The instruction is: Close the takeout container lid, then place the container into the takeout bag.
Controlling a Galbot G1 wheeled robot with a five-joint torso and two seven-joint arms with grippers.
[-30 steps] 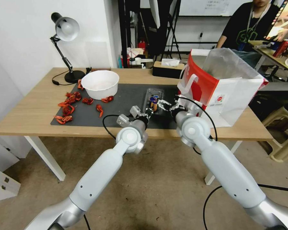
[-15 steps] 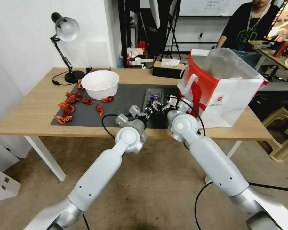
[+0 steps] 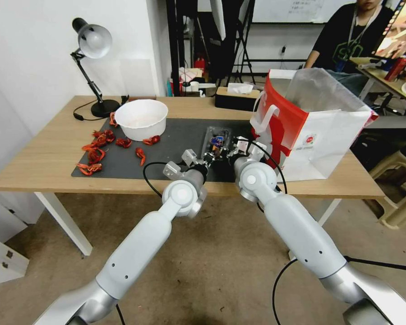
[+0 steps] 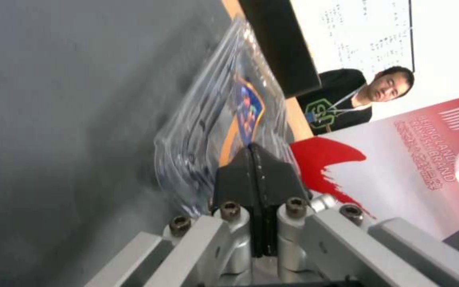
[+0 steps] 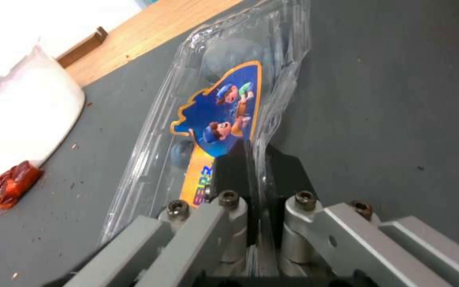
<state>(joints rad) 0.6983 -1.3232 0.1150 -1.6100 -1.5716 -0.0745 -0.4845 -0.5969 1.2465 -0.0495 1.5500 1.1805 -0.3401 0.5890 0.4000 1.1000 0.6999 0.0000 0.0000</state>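
The takeout container (image 5: pixel 208 119) is clear plastic, and its lid (image 5: pixel 224 115) carries a blue label edged in orange with cartoon figures in blue, green and tan. The takeout bag (image 3: pixel 311 126) is red and white with white handles, a red brush-like print and red lettering. The mat (image 3: pixel 176 135) is dark grey, the table (image 3: pixel 45 158) light wood, and the bowl (image 3: pixel 141 118) white beside red-orange shells (image 3: pixel 94 153).

Left gripper (image 4: pixel 255 159) at 6 o'clock, black fingers (image 4: pixel 235 179) pressed together w/ no gap, tips against the clear takeout container (image 4: pixel 213 131) on grey mat (image 4: pixel 70 119). Takeout bag (image 4: pixel 415 159) at 3 o'clock.
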